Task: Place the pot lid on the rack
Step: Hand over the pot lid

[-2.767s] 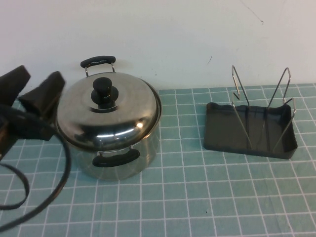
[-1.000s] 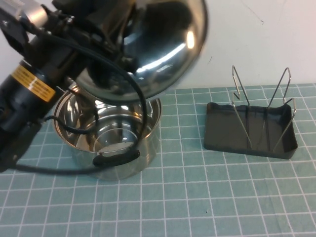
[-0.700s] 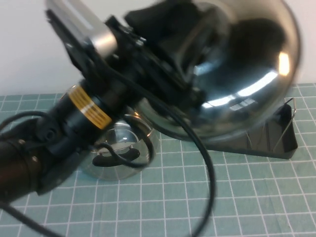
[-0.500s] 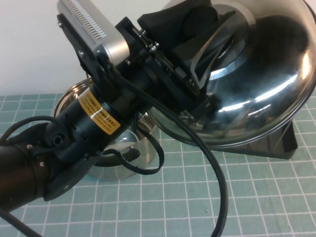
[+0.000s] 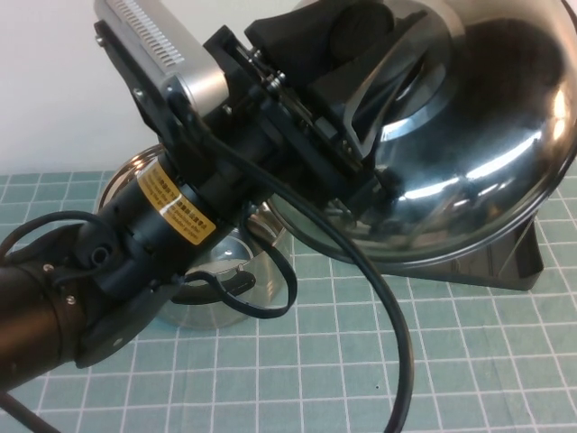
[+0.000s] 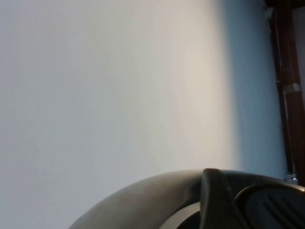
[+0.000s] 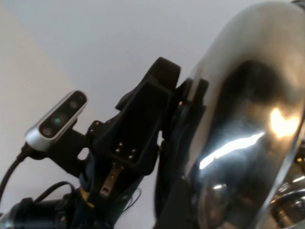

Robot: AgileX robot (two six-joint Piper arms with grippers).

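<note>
Left gripper [image 5: 356,45] raised high above the table, fingers clamped on the black knob [image 5: 353,29] of the pot lid [image 5: 469,135]. Lid held aloft and tilted nearly on edge, shiny dome toward the camera, hanging over the rack [image 5: 518,257] at far right and hiding most of it. Open steel pot [image 5: 230,271] standing on the green grid mat [image 5: 361,379] at left, partly behind the left arm. Right gripper out of sight in the high view.
</note>
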